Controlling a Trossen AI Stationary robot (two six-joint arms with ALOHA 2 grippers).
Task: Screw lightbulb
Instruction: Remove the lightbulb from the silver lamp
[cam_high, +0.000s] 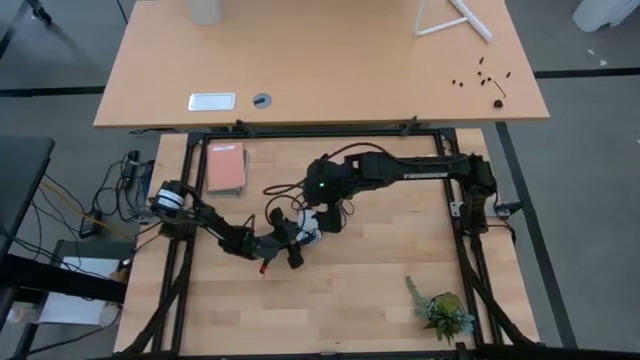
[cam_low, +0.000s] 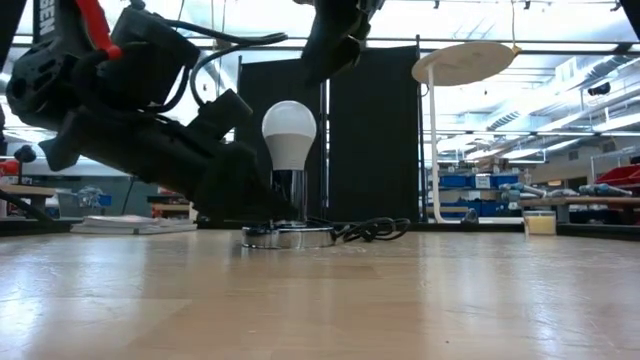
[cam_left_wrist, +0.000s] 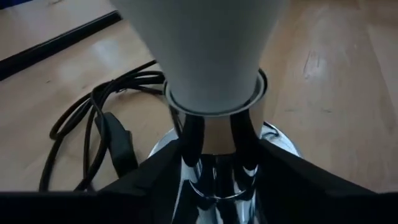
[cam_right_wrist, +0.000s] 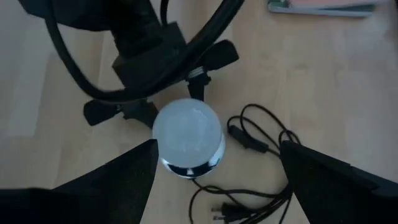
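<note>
The white lightbulb (cam_low: 289, 128) stands upright in the chrome socket stem (cam_low: 289, 195), which rises from the round base (cam_low: 288, 238) on the wooden table. From above, the bulb's dome (cam_right_wrist: 186, 130) hides the socket. My left gripper (cam_left_wrist: 217, 180) comes in low from the table's left (cam_high: 292, 242) and is shut on the socket stem below the bulb. My right gripper (cam_right_wrist: 214, 180) is open above the bulb (cam_low: 335, 50). Its fingers stand wide on either side and touch nothing. My left gripper pinches the chrome socket stem (cam_left_wrist: 214, 158) between its two fingers, just under the bulb's neck. The fingers (cam_left_wrist: 155, 180) come in nearly level from the table's left and lie across the upright stem. The socket's base rests on the table.
The black cord with its plug (cam_right_wrist: 261, 155) lies coiled on the table next to the base, on its right side (cam_low: 370, 230). A pink notebook (cam_high: 226, 166) lies at the far left. A small green plant (cam_high: 440, 310) lies at the near right.
</note>
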